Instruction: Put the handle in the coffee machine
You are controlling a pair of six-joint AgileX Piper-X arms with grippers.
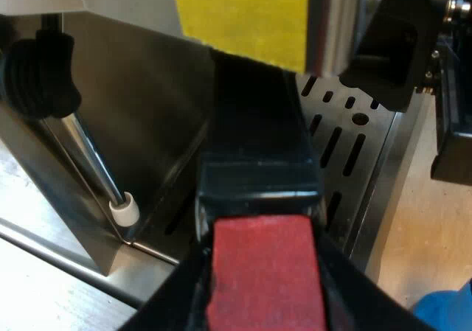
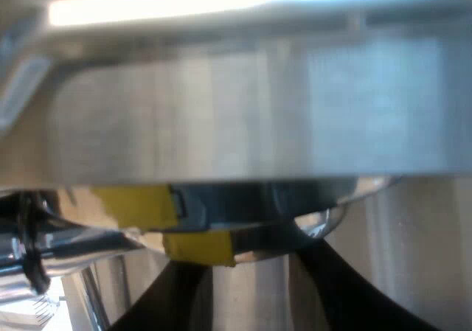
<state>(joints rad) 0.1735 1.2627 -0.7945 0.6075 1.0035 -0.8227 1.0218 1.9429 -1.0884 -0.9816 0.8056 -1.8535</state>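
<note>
Red-ended handle [image 1: 265, 272] clamped in our left hand [image 1: 262, 305], aimed over drip tray [image 1: 346, 147] toward espresso machine [image 1: 147, 110], presumably for locking. Right hand [image 2: 240, 253] at machine's underside: grip state, cannot tell.

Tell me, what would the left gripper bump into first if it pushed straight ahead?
Probably the espresso machine's front, above its slotted drip tray; the handle the left gripper grips would touch first. Depth unclear.

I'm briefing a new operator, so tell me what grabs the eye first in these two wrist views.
The dark handle with the red end leaps out, clamped in the left gripper and reaching over the slotted metal drip tray of the steel espresso machine. Next, a yellow patch under the machine's brushed metal front, just beyond the right gripper.
</note>
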